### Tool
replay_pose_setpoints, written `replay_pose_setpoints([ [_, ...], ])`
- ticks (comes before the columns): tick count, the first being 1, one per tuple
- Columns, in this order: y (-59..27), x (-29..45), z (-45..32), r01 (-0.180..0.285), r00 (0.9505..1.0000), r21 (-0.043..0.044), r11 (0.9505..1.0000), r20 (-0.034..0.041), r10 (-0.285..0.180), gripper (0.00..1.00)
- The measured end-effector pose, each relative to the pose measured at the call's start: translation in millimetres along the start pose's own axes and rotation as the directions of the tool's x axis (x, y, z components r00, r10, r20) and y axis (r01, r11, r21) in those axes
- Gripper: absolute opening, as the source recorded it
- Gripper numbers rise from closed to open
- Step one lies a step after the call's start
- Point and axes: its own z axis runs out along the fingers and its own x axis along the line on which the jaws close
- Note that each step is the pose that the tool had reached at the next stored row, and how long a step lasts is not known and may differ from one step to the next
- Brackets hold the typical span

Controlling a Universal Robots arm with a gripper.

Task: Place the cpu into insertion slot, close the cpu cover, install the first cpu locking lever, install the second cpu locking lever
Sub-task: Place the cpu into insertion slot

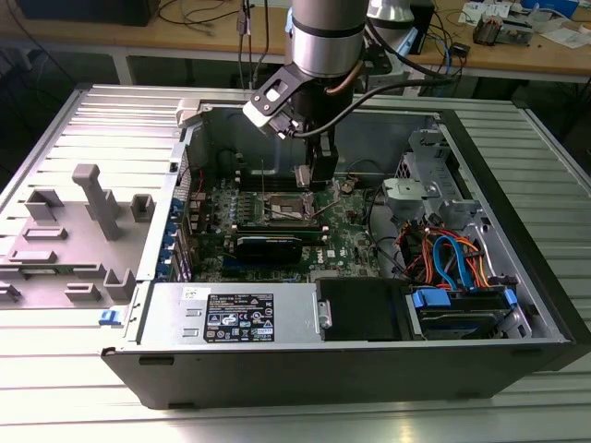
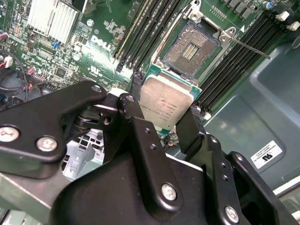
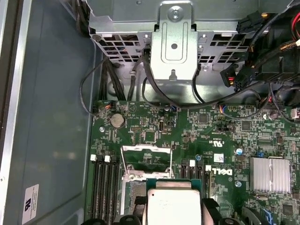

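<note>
Silver-grey cpu [image 2: 166,105] is clamped by its edges between the black gripper [image 2: 164,110] fingers [image 2: 190,125], hanging just over the near edge of the insertion slot [image 2: 190,47]. The slot is bare, its dark centre exposed. In the first wrist view the cpu cover [image 3: 145,157] looks flipped up beside the slot, but the angle is poor, so not certain. Faint print on the cpu top, unreadable. White lettering on the green motherboard [image 2: 89,61] near the slot. White sticker [image 2: 266,154] on the case wall, well apart from it.

The cpu [image 2: 166,101] in pincer [image 2: 164,112], near insertion slot [image 2: 191,49]
</note>
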Motion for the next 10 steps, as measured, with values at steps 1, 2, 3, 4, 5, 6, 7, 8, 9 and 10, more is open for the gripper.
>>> replay_pose_setpoints([
  [1, 0.0, 0.0, 0.0, 0.000, 1.0000, 0.0002, 1.0000, -0.0001, 0.000, 0.54],
  [2, 0.0, 0.0, 0.0, 0.000, 1.0000, 0.0006, 1.0000, -0.0001, 0.000, 0.54],
  [3, 0.0, 0.0, 0.0, 0.000, 1.0000, 0.0006, 1.0000, -0.0001, 0.000, 0.54],
  [4, 0.0, 0.0, 0.0, 0.000, 1.0000, 0.0006, 1.0000, -0.0001, 0.000, 0.54],
  [5, 0.0, 0.0, 0.0, 0.000, 1.0000, 0.0009, 1.0000, -0.0001, 0.000, 0.54],
  [6, 0.0, 0.0, 0.0, 0.000, 1.0000, 0.0010, 1.0000, 0.0000, 0.000, 0.54],
  [7, 0.0, 0.0, 0.0, 0.000, 1.0000, 0.0012, 1.0000, -0.0001, 0.000, 0.54],
  [8, 0.0, 0.0, 0.0, 0.000, 1.0000, 0.0014, 1.0000, -0.0001, 0.000, 0.54],
  [9, 0.0, 0.0, 0.0, 0.000, 1.0000, 0.0014, 1.0000, 0.0000, 0.000, 0.54],
  [10, 0.0, 0.0, 0.0, 0.000, 1.0000, 0.0015, 1.0000, -0.0001, 0.000, 0.54],
])
